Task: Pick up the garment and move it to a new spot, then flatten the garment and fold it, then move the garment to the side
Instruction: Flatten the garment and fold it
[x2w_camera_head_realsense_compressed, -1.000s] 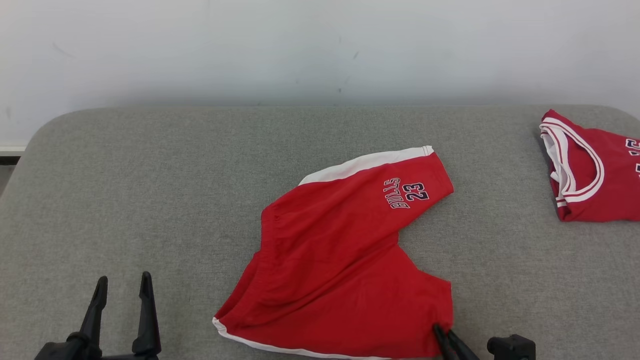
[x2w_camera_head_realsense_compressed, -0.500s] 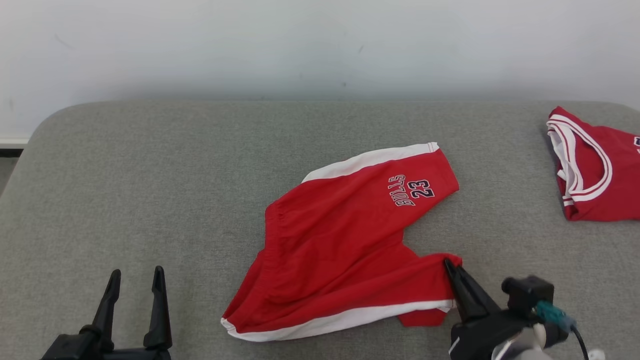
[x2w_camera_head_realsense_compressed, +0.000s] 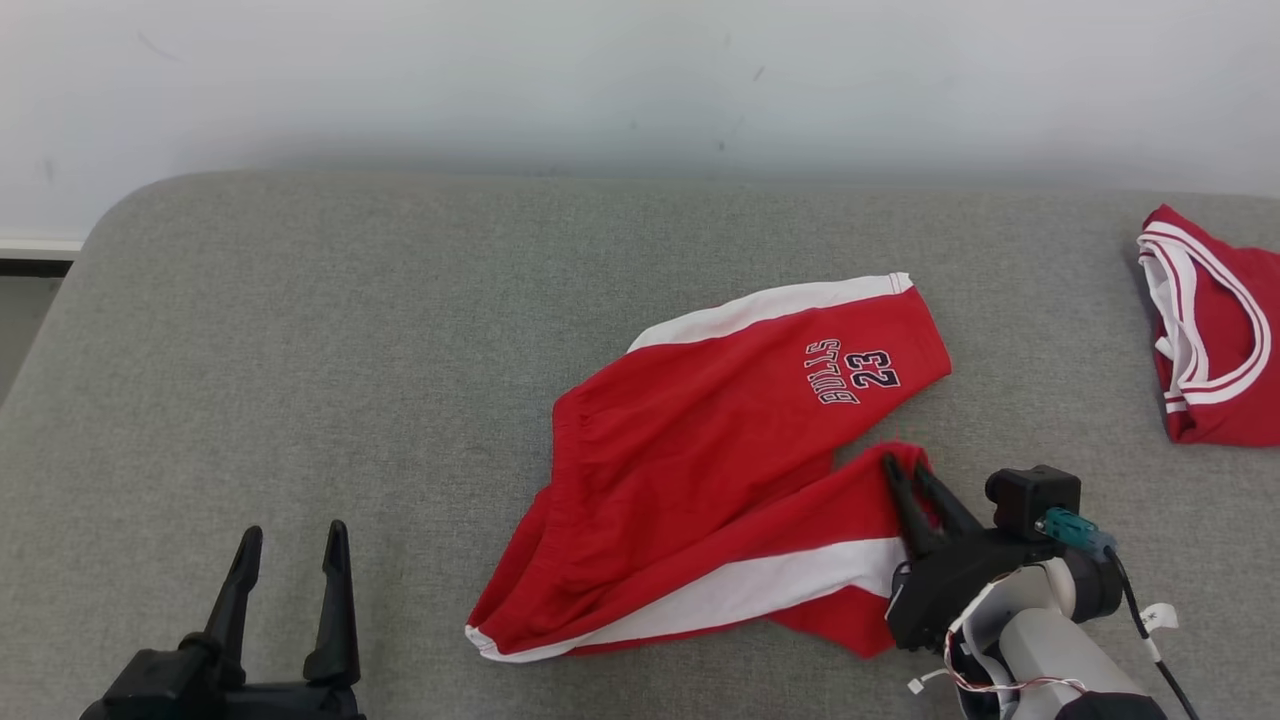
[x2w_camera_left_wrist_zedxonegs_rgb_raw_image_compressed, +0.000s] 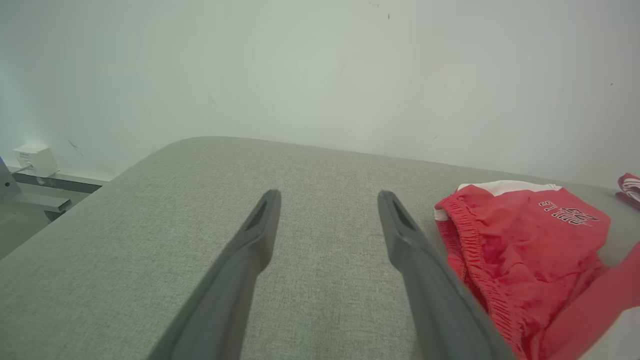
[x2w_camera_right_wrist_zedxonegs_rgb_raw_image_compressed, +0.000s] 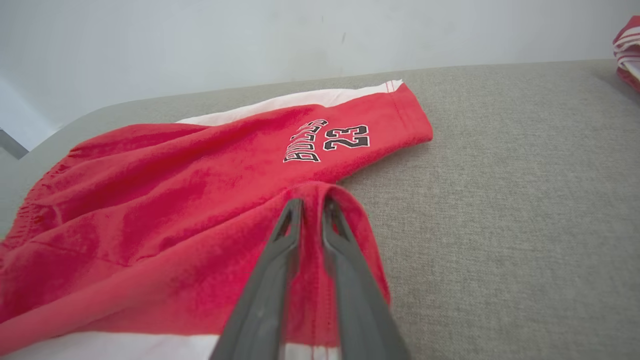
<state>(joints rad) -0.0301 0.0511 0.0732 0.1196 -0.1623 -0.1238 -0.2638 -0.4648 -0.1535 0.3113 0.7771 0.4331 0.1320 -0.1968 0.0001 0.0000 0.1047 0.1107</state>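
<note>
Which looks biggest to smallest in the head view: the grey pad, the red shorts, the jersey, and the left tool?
1. grey pad
2. red shorts
3. jersey and left tool: alike; jersey cut off at the edge, tool nearer the camera, so unranked.

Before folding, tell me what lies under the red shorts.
Grey padded surface shows all round the red shorts. The right gripper pinches one leg. Anything beneath the cloth is covered.

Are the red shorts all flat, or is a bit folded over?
Partly folded. The right gripper pinches one leg of the red shorts, turned over white stripe up; the other leg lies flat.
</note>
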